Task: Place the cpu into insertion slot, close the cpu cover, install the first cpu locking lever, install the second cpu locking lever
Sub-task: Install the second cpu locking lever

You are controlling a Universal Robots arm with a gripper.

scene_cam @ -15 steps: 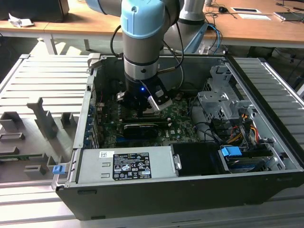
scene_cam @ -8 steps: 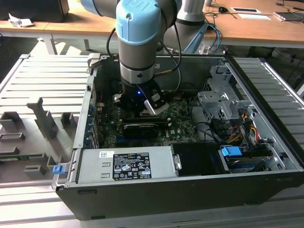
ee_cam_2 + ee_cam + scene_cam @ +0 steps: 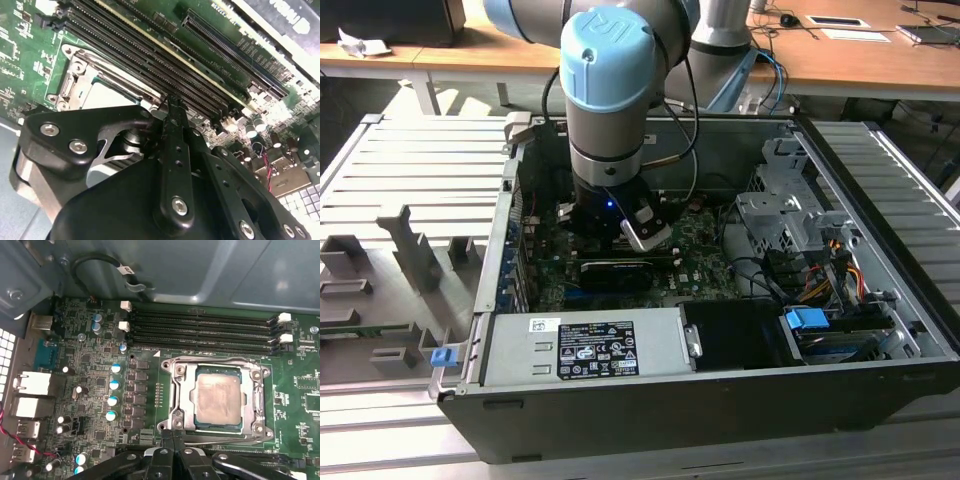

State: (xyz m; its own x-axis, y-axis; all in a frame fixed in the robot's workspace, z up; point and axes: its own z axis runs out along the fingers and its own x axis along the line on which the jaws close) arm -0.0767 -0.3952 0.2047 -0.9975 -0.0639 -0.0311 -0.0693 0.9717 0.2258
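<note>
Cpu [image 3: 219, 397] sits face-up in the insertion slot [image 3: 218, 426], cpu cover [image 3: 182, 399] down around it. Gripper [image 3: 171, 436], fingertips pinched together and holding nothing, hovers just off the cover's edge next to a bank of memory slots [image 3: 200, 330], near its left corner.

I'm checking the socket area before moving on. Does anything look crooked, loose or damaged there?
Nothing stands out. In the first wrist view the cpu sits square in the window of the cpu cover, which lies flat over it. The gripper sits at the cover's edge.
</note>
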